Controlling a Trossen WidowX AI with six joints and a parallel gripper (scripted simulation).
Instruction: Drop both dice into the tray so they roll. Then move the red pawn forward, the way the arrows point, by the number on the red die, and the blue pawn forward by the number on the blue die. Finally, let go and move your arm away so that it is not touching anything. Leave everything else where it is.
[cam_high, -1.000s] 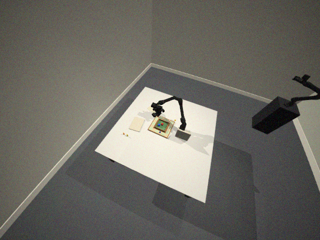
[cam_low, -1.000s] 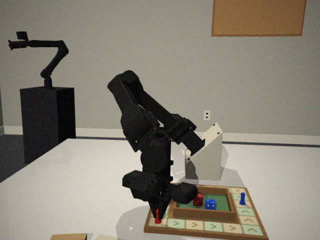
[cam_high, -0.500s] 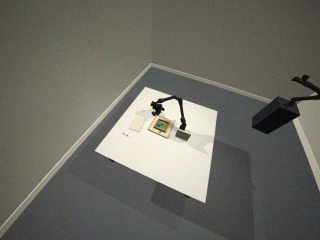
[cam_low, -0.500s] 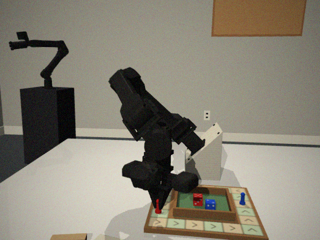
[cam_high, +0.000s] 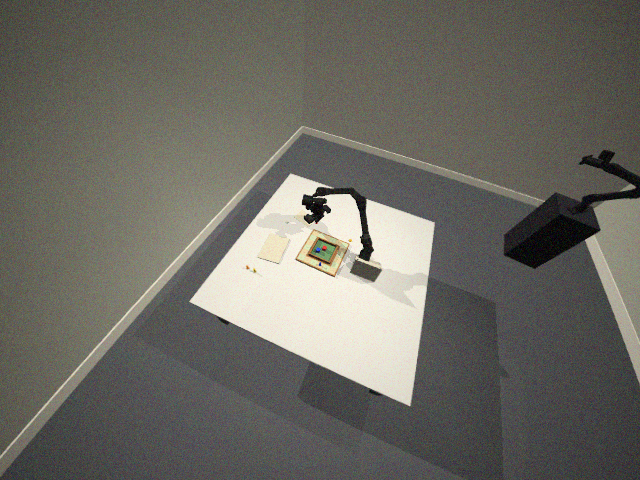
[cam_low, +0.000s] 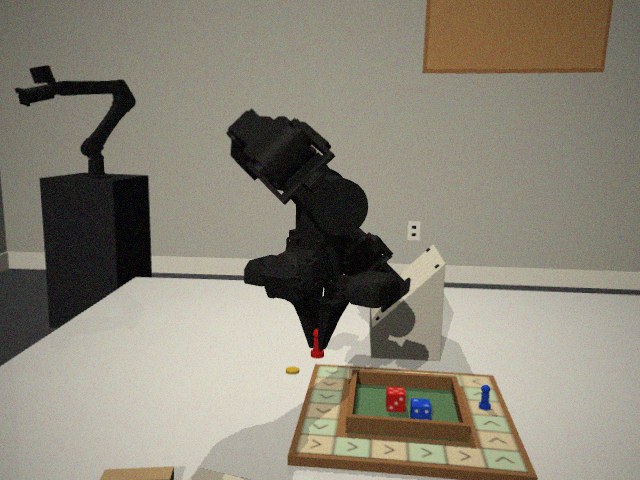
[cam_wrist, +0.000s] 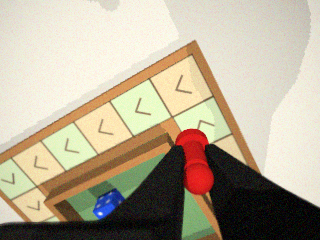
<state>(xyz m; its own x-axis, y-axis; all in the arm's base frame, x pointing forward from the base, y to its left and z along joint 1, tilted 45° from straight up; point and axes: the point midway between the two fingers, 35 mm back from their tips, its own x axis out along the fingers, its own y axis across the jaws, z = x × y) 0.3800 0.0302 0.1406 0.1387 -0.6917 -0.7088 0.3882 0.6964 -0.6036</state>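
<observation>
My gripper (cam_high: 311, 220) (cam_low: 318, 345) (cam_wrist: 193, 153) is shut on the red pawn (cam_low: 316, 353) (cam_wrist: 198, 177). The pawn is upright and appears held above the board (cam_high: 303, 254) (cam_low: 413, 468) (cam_wrist: 120, 90), over its left column in the exterior view. The red die (cam_high: 324, 248) (cam_low: 395, 399) and blue die (cam_high: 317, 250) (cam_low: 420, 408) (cam_wrist: 108, 203) lie in the tray (cam_low: 408, 426). The red die's front face shows three pips and the blue's two; their top faces are hard to read. The blue pawn (cam_high: 320, 264) (cam_low: 484, 397) stands on the board's right column.
A yellow disc (cam_high: 349, 240) (cam_low: 292, 370) lies on the table beside the board. A flat tan sheet (cam_high: 273, 248) and two small orange-yellow pieces (cam_high: 247, 267) (cam_high: 254, 270) lie off another side. A pale wedge-shaped block (cam_low: 429, 310) stands behind the board.
</observation>
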